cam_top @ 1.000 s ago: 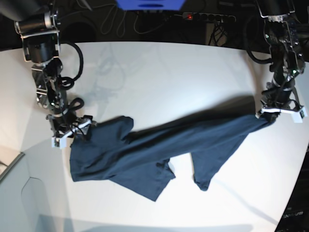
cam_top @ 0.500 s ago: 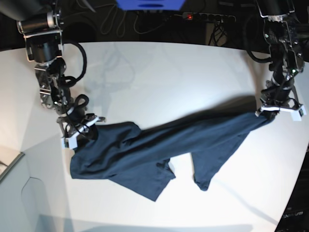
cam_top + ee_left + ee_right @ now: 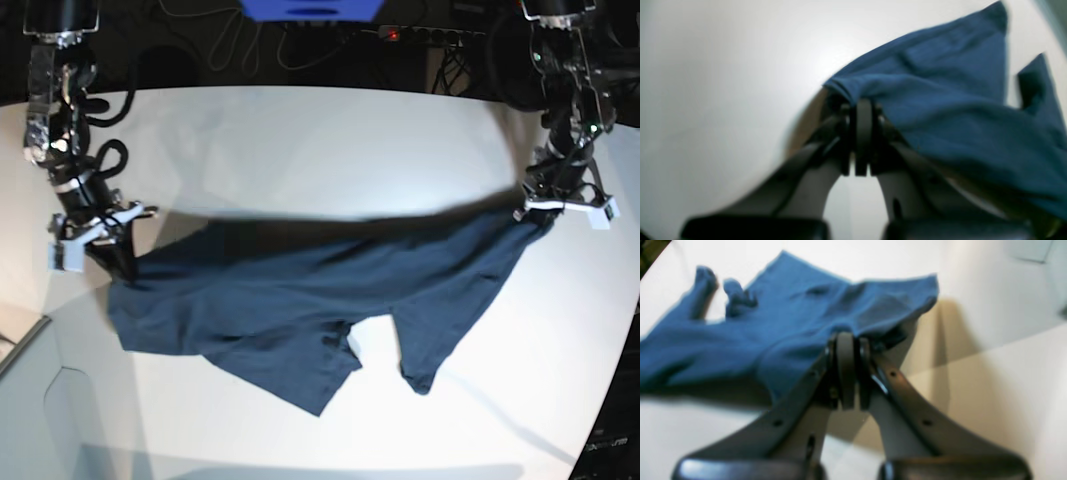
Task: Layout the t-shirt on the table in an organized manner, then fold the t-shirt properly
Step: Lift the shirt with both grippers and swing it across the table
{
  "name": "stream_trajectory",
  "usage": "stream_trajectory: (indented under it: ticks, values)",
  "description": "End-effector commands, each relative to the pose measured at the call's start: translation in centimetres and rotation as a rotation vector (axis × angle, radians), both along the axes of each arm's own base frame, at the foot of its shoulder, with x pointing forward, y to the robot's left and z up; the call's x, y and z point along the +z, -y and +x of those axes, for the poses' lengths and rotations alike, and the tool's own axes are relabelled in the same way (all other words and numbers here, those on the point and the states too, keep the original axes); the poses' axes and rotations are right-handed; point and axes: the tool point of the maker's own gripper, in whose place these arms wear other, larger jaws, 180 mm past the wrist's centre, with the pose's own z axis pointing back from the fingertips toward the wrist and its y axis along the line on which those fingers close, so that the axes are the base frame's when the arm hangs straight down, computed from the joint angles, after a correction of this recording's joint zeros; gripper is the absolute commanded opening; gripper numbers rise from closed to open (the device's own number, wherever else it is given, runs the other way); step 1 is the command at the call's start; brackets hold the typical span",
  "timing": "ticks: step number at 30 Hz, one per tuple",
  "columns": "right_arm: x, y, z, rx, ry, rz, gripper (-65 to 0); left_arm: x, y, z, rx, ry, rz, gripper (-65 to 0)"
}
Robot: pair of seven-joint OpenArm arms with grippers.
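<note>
The dark navy t-shirt (image 3: 300, 290) hangs stretched between my two grippers above the white table (image 3: 320, 150), its lower part sagging onto the tabletop. My left gripper (image 3: 556, 212), on the base view's right, is shut on one edge of the t-shirt (image 3: 957, 110); its jaws are pressed together (image 3: 862, 136). My right gripper (image 3: 112, 250), on the base view's left, is shut on the other edge of the t-shirt (image 3: 790, 320); its jaws are closed (image 3: 846, 370). A sleeve hangs down at the front (image 3: 425, 370). The neck label is not visible.
A pale grey box corner (image 3: 40, 400) sits at the table's front left. Cables and a power strip (image 3: 430, 36) lie behind the far table edge. The table's curved edge (image 3: 600, 400) runs along the right side.
The right gripper has risen and moved outward to the base view's left. The shirt is pulled wider and flatter, with more cloth lifted off the table.
</note>
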Motion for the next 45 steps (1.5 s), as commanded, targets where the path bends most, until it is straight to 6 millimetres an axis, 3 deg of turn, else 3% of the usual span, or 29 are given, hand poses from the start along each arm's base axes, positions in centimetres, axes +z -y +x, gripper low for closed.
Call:
stream_trajectory:
  ticks: [1, 8, 14, 17, 22, 24, 27, 31, 36, 41, 45]
  values:
    - [2.3, 0.9, 0.2, -0.017, 0.076, -0.001, -65.0, 0.8, 0.0, 0.3, 0.010, 0.036, 0.001, -64.9]
    - [3.9, 5.2, -1.6, -0.159, 0.114, -0.015, -65.0, -0.7, 1.5, -1.2, 0.009, -0.002, -0.037, -64.5]
    - [4.2, 5.6, -0.9, -0.166, 0.128, -0.018, -65.0, -0.6, 2.0, -0.8, 0.012, 0.009, -0.050, -62.8]
    - [4.8, 5.5, 0.0, -0.162, 0.145, -0.012, -65.0, 0.1, 2.1, 0.5, 0.005, 0.033, -0.056, -52.0]
    - [5.0, 5.4, 1.5, -0.152, 0.110, -0.012, -65.0, 0.8, 3.6, 2.4, -0.052, 0.020, -0.091, -22.9]
    - [5.0, 5.3, 2.0, -0.147, 0.094, -0.013, -65.0, 0.9, 3.6, 2.5, -0.055, 0.022, -0.092, -17.2]
    - [5.4, 5.3, 2.4, -0.147, 0.098, -0.013, -65.0, 1.5, 3.8, 2.2, -0.061, 0.034, -0.082, -17.0]
    - [6.0, 5.3, 2.8, -0.143, 0.112, -0.017, -65.0, 1.2, 4.0, -0.9, -0.073, 0.000, -0.062, -17.0]
    - [6.4, 5.5, 3.0, -0.141, 0.118, -0.030, -65.0, -1.0, 5.3, -4.5, -0.066, -0.076, -0.095, -17.0]
    - [6.2, 5.6, 2.9, -0.142, 0.113, -0.030, -65.0, -3.8, 8.4, -5.6, -0.139, -0.153, -0.133, -17.0]
    - [6.0, 5.6, 2.7, -0.142, 0.106, -0.030, -65.0, -4.2, 9.1, -5.4, -0.154, -0.163, -0.140, -17.0]
